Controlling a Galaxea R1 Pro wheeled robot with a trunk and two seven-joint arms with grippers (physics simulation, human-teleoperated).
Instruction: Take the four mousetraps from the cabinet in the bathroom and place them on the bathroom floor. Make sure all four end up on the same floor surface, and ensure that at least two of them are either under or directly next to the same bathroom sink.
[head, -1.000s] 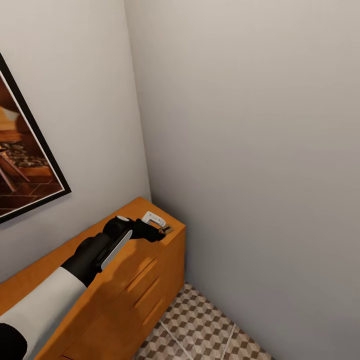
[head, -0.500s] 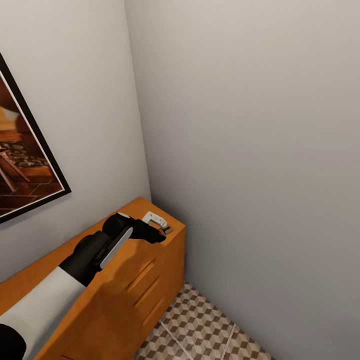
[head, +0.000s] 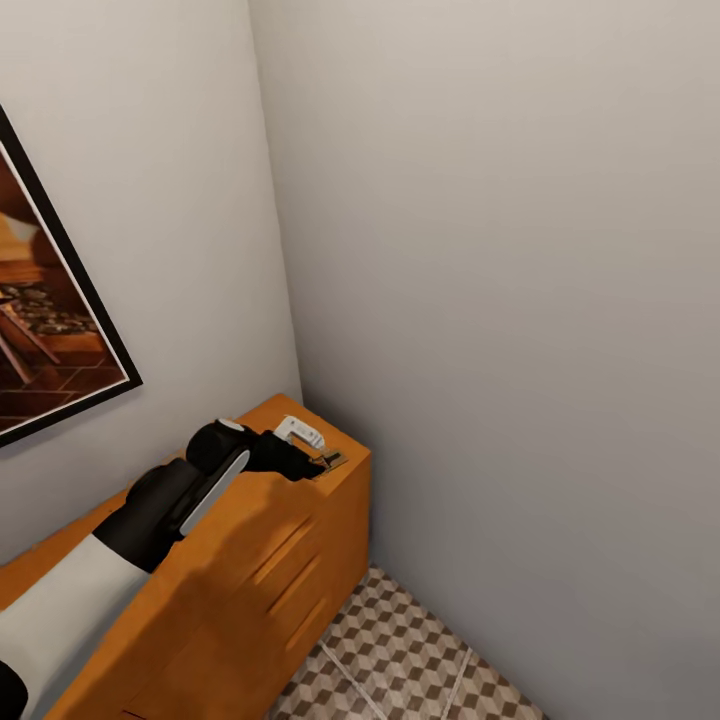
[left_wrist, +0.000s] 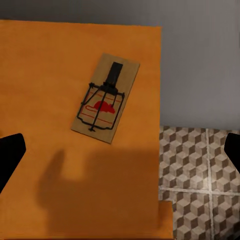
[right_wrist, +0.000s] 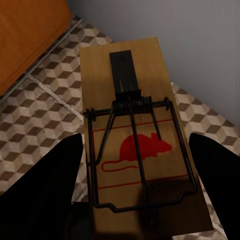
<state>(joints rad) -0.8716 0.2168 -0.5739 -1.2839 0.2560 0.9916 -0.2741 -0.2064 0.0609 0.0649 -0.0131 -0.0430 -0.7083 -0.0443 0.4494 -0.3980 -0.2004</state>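
Reaches the left arm (head: 170, 500) out over the flat top of the cabinet (head: 250, 560), with the left jaws spread wide and touching nothing. Finds one mousetrap (left_wrist: 105, 98) lying flat on that top, ahead of the spread jaws and roughly midway between them, close to the cabinet's end corner, with the bathroom floor (left_wrist: 200, 170) beyond the edge. Carries a second mousetrap (right_wrist: 137, 145) in the right jaws, seemingly pinched by its long edges between the two dark fingers (right_wrist: 40, 195), level, red mouse print up, above the patterned tiles and near a grey wall (right_wrist: 190, 40). Judges the task partway: one trap off the cabinet but not yet set down, one not yet grasped; cannot tell where the other two lie. Leaves closing on the cabinet trap, then laying traps on the floor beside a sink
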